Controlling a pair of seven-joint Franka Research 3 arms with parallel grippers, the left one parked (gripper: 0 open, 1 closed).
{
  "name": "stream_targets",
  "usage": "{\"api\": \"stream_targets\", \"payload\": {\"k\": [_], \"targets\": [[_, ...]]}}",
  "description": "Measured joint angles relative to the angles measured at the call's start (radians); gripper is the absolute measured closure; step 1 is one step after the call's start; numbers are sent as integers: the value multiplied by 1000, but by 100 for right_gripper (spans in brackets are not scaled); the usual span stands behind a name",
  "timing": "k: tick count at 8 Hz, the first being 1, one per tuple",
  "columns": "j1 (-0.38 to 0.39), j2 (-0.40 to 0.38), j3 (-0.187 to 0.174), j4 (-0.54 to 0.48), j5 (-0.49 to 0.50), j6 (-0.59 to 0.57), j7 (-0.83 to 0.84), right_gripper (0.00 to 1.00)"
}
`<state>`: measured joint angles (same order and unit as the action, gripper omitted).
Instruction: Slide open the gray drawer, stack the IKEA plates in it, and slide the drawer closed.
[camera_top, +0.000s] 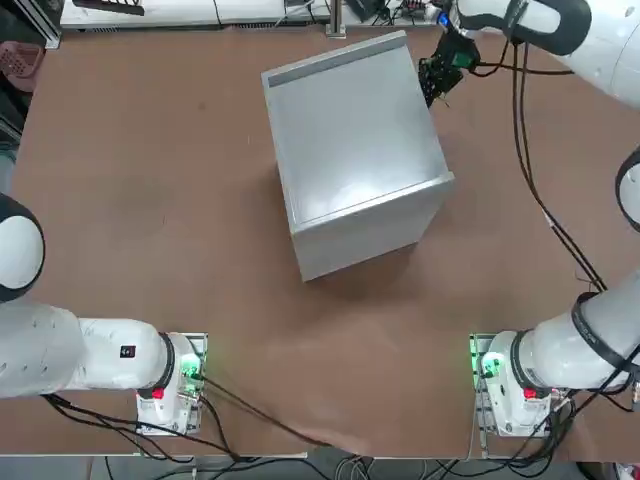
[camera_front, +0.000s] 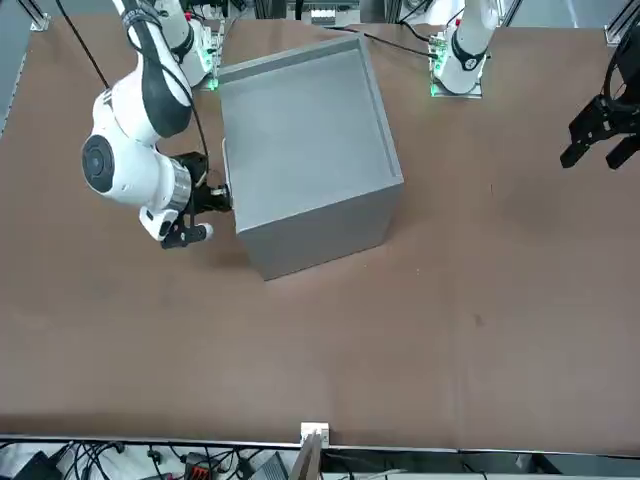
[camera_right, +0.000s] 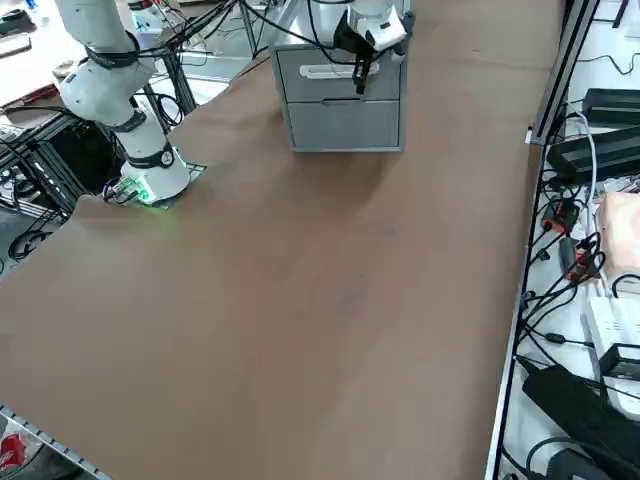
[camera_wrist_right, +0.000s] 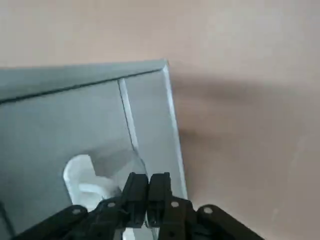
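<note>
the drawer (camera_right: 308, 87) sits shut in the cabinet (camera_top: 355, 130), front facing the robot's right, its handle (camera_right: 328, 72) lengthwise along the panel, the panel's long axis running roughly near-to-far. the right gripper (camera_wrist_right: 149, 175) is clenched, empty, by the handle. this looks like the closing step (no plates in sight); next, probably, check it's flush and back away.

A gray cabinet (camera_top: 360, 140) walls off one side of the right gripper (camera_wrist_right: 148, 176), its white handle (camera_wrist_right: 87, 182) jutting near the pincer's tips. Black cables (camera_top: 524, 150) trail from just above the pincer toward the arm's base. On the pincer's side away from the cabinet, brown tabletop (camera_right: 330, 300) leaves a hand room to pass.
</note>
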<state>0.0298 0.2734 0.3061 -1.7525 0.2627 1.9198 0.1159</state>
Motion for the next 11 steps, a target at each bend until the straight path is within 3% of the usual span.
{"api": "stream_targets", "payload": {"k": [2, 4, 6, 9, 11], "targets": [[-58, -18, -9, 107, -98, -94, 0, 83], [-128, -36, -11, 212, -177, -215, -13, 45], [-150, -75, -11, 250, -269, -268, -31, 4], [-184, -117, -21, 277, -301, -294, -33, 0], [-204, -140, -55, 299, -302, -327, -55, 0]]}}
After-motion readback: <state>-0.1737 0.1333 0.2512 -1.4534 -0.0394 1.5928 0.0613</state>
